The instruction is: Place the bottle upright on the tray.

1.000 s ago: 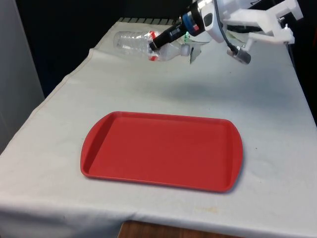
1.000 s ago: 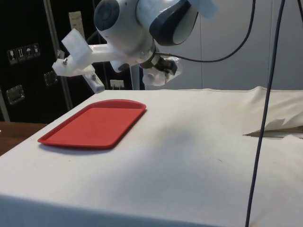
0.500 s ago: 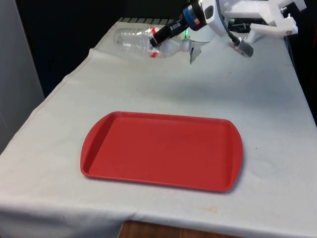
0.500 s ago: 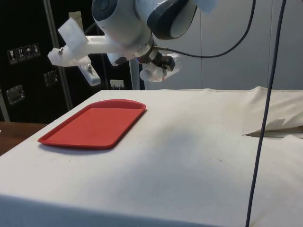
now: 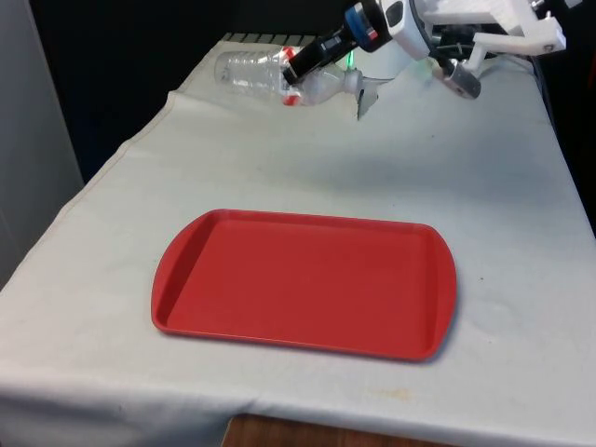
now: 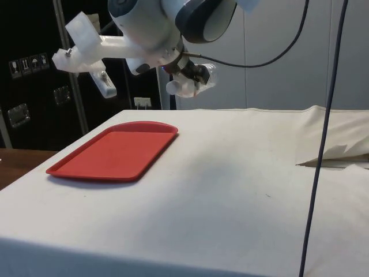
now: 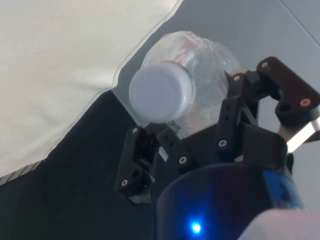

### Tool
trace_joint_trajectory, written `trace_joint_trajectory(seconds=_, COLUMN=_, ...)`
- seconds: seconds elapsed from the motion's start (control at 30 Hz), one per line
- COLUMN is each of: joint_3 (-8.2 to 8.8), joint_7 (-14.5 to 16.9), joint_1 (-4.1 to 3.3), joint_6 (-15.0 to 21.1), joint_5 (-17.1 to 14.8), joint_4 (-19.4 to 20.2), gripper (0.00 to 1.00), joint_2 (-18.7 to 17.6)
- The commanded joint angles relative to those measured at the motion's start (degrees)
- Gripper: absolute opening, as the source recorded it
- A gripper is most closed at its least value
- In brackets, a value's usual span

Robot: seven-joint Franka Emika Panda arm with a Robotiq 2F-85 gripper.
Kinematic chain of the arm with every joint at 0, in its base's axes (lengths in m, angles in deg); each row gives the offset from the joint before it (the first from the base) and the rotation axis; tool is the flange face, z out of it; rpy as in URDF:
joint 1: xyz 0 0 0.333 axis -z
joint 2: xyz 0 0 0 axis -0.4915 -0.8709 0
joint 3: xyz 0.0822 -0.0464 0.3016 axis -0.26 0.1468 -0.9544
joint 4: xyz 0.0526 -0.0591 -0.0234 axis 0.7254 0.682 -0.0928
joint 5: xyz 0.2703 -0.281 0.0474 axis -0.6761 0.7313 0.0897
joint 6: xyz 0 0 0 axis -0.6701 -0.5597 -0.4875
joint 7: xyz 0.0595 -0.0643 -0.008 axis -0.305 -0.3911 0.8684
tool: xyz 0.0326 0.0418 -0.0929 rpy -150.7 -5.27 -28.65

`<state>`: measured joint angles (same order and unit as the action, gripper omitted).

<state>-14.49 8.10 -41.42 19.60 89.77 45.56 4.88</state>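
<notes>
White cloth covers the bench (image 5: 521, 233), which runs from the lower edge of the front view up to its top centre, with black curtain behind the upper left.

Red tray (image 5: 303, 282): lies flat on the cloth in the lower centre of the front view and at the left middle of the side view (image 6: 115, 151). Nothing rests on it.

White arm (image 5: 484, 23): reaches in across the top right of the front view, and across the top left of the side view.

Clear plastic bottle (image 5: 265, 74): held in the air on its side at the top centre of the front view, above the far end of the bench and well apart from the tray. White cap (image 7: 161, 92) faces the wrist camera.

Black end effector (image 5: 300, 67): clamped on the bottle's body, one finger (image 7: 240, 100) pressed to each side of it.
</notes>
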Motion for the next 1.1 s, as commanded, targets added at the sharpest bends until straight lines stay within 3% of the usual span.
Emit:
trace_joint_trajectory(seconds=0.0, joint_3=0.0, joint_7=0.6, joint_1=0.23, joint_6=0.6, joint_5=-0.6, joint_4=0.0, gripper=0.33, joint_2=0.3)
trace_joint_trajectory(seconds=0.73, joint_3=0.0, joint_7=0.5, joint_1=0.06, joint_6=0.2, joint_5=-1.8, joint_4=-1.3, gripper=0.33, joint_2=1.3)
trace_joint_trajectory(seconds=1.07, joint_3=0.0, joint_7=1.1, joint_1=0.34, joint_6=1.5, joint_5=-3.2, joint_4=-1.8, gripper=0.33, joint_2=1.8)
